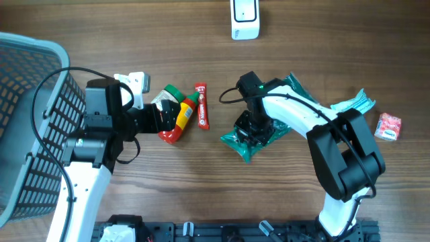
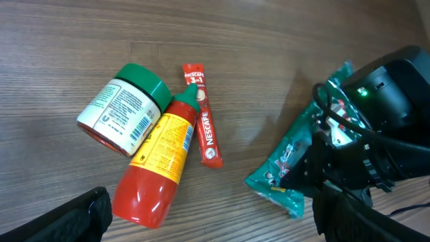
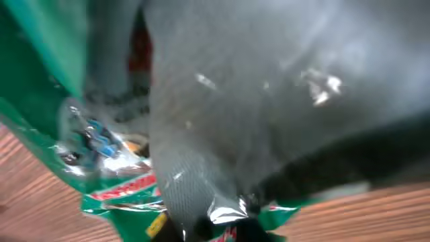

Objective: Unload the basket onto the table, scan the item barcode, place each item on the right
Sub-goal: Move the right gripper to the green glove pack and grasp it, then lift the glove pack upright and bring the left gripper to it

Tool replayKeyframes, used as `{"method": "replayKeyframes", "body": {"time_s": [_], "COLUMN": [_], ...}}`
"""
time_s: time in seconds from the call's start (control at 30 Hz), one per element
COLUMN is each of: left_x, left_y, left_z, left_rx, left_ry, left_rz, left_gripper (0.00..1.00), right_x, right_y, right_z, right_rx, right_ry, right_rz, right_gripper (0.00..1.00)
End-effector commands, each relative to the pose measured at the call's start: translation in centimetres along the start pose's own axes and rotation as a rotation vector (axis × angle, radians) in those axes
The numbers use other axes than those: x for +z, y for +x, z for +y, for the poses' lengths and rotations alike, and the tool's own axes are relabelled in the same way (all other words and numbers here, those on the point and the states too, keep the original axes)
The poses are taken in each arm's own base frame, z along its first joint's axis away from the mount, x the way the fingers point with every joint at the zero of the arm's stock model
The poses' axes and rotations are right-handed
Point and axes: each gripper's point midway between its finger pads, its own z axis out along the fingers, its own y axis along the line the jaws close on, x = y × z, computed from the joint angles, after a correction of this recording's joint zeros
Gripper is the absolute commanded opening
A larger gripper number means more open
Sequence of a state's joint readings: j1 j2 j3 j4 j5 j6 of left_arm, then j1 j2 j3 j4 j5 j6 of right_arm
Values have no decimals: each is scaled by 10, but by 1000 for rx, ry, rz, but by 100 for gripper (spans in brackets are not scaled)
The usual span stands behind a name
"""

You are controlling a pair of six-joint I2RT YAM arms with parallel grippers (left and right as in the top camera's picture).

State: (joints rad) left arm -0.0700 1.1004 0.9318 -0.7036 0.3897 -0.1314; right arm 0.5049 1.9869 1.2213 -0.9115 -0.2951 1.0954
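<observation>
Bottle (image 1: 180,118) one, jar (image 2: 124,107) one, coffee stick (image 1: 201,106) one, green packet (image 1: 245,148) one

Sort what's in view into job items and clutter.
Job: green packet, jaws of the right gripper shut on it; white scanner.
Lying about: green-lidded jar, red sauce bottle, Nescafe stick, teal packet, red sweets pack, grey basket.
</observation>
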Motion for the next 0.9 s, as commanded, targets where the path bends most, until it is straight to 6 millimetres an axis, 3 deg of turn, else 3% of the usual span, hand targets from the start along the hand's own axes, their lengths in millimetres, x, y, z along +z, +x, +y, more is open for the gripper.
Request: {"method": "replayKeyframes", "body": {"time_s": [0.0, 0.07, 0.13, 0.23, 0.27, 0.3, 0.4, 0.43, 0.47, 0.53, 0.67, 0.8, 0.87], "left_x": [-2, -2, -2, -2, -2, -2, -2, -2, -2, -2, -2, -2, -2], "left_y": [-1, -1, -1, -1, -1, -1, -1, -1, -1, -1, -1, -1, -1], "left_z": [1, 1, 1, 1, 1, 1, 1, 1, 1, 1, 1, 1, 1], "left_rx": [23, 23, 23, 23, 23, 23, 23, 23, 23, 23, 23, 23, 23], "left_ry": [-4, -4, -4, -4, -4, -4, -4, -4, -4, -4, -4, -4, -4], "left_rz": [-10, -10, -10, -10, -10, -10, -10, -10, -10, -10, -10, -10, -10], "left_gripper": [100, 100, 100, 100, 100, 100, 100, 100, 100, 100, 100, 100, 100], "right_x": [44, 26, -13, -93, -139, -194, -252, -279, -292, -309, -313, -277, -258], "right_y": [-20, -20, -14, 0, 4, 6, 18, 30, 37, 49, 60, 76, 96], "right_z": [-38, -29, -1, 37, 43, 36, 23, 17, 14, 11, 11, 21, 18], "right_rx": [-39, -142, -364, -610, -694, -765, -887, -968, -1015, -1100, -1186, -1279, -1376], "right_ry": [174, 130, -42, -409, -587, -762, -1004, -1159, -1252, -1372, -1425, -1297, -1238], "right_rz": [-31, 2, 29, -9, -54, -132, -192, -188, -180, -177, -192, -189, -167], "right_gripper": [4, 4, 4, 4, 4, 4, 4, 4, 4, 4, 4, 4, 4]}}
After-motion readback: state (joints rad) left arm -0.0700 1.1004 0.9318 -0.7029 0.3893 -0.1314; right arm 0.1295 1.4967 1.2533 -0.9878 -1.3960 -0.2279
